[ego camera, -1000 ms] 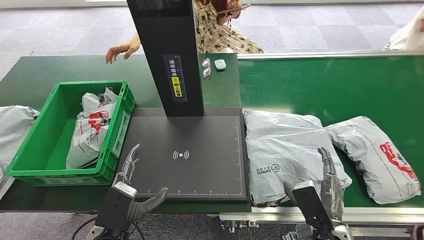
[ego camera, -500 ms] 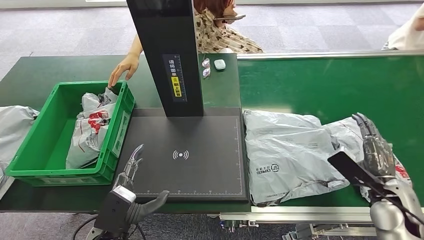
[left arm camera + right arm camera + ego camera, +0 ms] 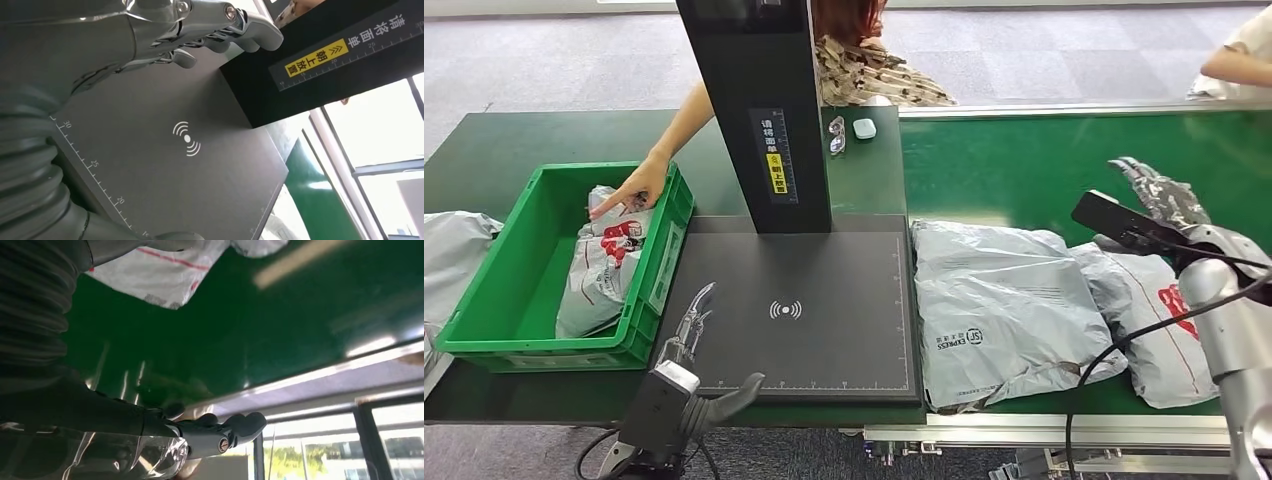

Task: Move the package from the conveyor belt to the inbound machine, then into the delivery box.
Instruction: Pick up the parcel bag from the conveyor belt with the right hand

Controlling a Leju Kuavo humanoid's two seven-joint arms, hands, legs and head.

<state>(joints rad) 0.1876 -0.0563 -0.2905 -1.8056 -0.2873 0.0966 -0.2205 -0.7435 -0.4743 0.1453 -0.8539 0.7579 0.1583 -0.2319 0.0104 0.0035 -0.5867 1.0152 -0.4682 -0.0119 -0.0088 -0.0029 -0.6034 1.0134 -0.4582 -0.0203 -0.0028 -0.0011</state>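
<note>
Both the left hand (image 3: pixel 692 330) and right hand (image 3: pixel 1159 192) hang empty; package (image 3: pixel 1004 305) lies flat.

Left hand (image 3: pixel 686 335): slim silver metal fingers and a thick grey thumb are seen, mounted on a dark grey block-shaped wrist housing.
Right hand (image 3: pixel 1156 192): glossy silver jointed fingers are shown behind a flat black wrist plate.
Right forearm: a rounded silver tube is crossed by black cables.
Wrist covers: grey ribbed bellows are seen.
Finger screws: small round heads are visible.

Grey carpet floor (image 3: pixel 574 50) beyond; bright windows (image 3: pixel 380 130) letting daylight in
</note>
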